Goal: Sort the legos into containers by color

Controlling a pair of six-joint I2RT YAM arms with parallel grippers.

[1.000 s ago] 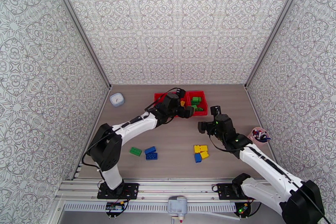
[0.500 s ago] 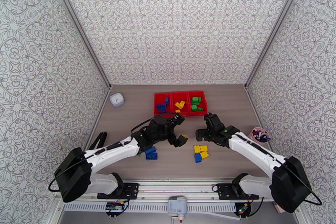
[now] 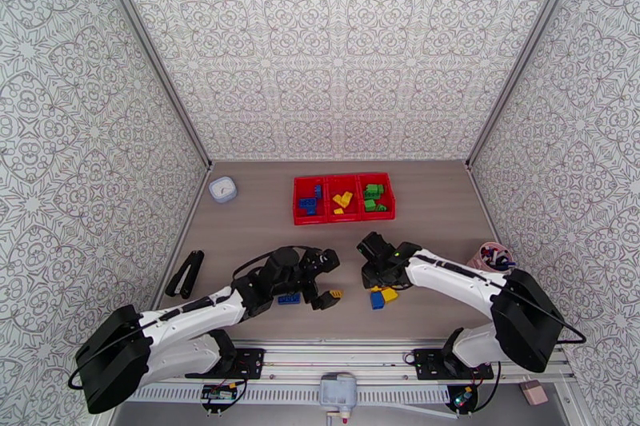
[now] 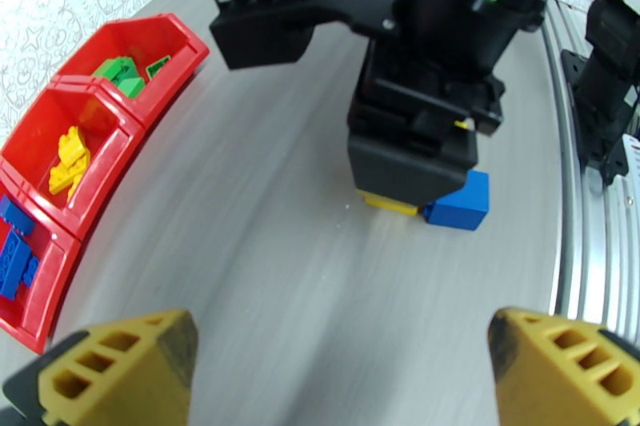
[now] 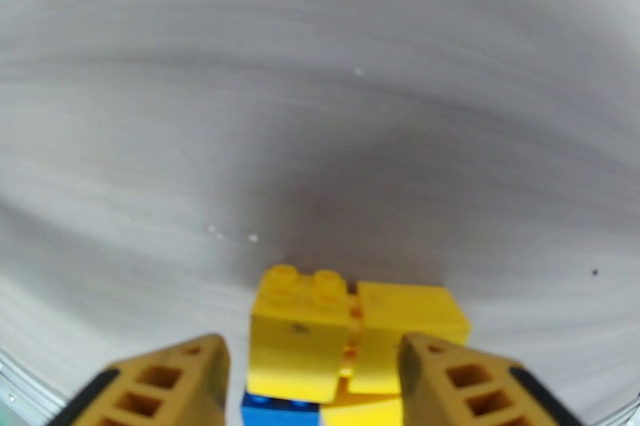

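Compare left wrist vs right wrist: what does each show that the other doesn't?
Left wrist, not right wrist: the red tray with green legos, yellow legos and blue legos each in their own compartment; the right gripper seen from outside; the open, empty left gripper.
Right wrist, not left wrist: a studded yellow brick close up between spread fingers, with a second yellow brick beside it.
Both: loose yellow under the right gripper, the blue brick against it, the table.
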